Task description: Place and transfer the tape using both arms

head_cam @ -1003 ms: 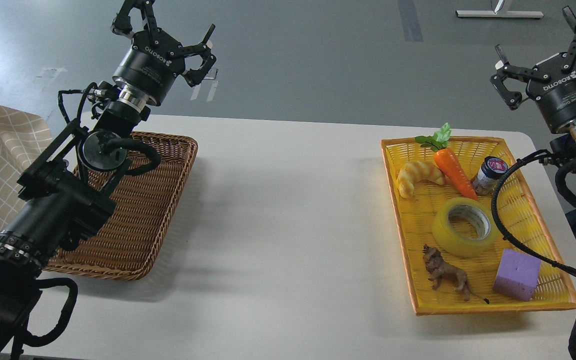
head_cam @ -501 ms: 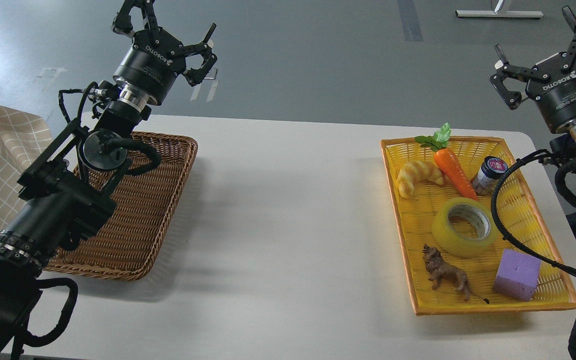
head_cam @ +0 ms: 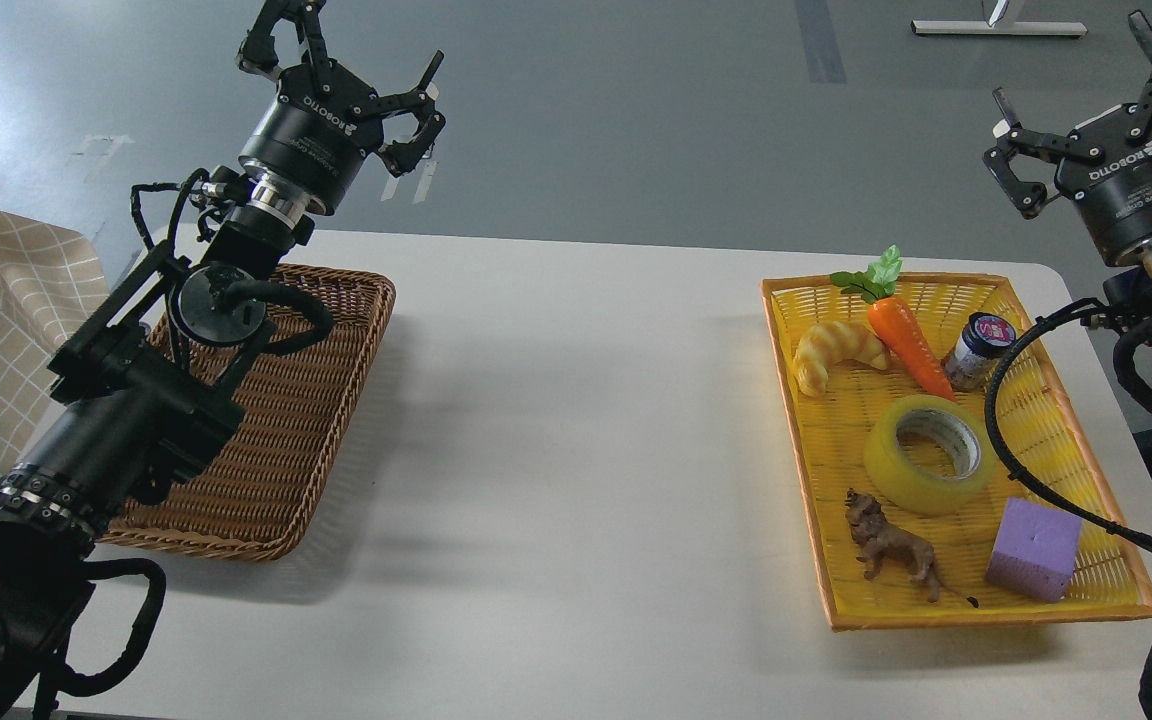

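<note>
Head view: white table point(head_cam: 576, 420), grey floor point(head_cam: 636, 120).

The table point(head_cam: 576, 420) carries 2 baskets: 1 at left point(head_cam: 336, 420), 1 at right point(head_cam: 1036, 300). In the right basket, the tape point(head_cam: 926, 455) lies behind the lion point(head_cam: 891, 545) and cube point(head_cam: 1033, 548), before the carrot point(head_cam: 906, 340).

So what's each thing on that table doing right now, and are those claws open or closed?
left gripper: open, raised, empty.
right gripper: open, raised, empty.
tape: lying flat in the yellow tray, untouched.
brown basket: nothing visible inside.
jar: lid on, leaning.
carrot: lying down.
croissant: lying flat.
lion figure: on its feet.
purple cube: resting in the tray.
</note>
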